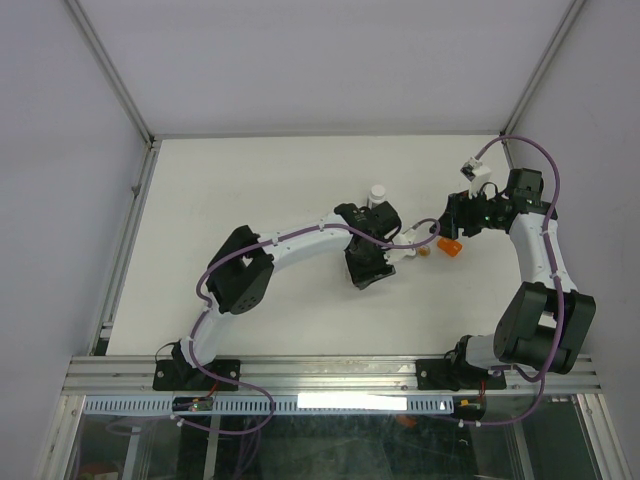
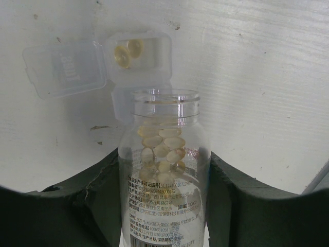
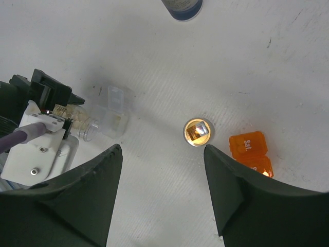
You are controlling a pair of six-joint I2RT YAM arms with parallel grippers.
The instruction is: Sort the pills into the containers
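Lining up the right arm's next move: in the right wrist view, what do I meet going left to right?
pill bottle → clear two-cell box → small round vial → orange box

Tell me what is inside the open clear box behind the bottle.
In the clear box, the far cell holds two yellow pills. The bottle in the left claw covers most of the near cell; its contents cannot be seen.
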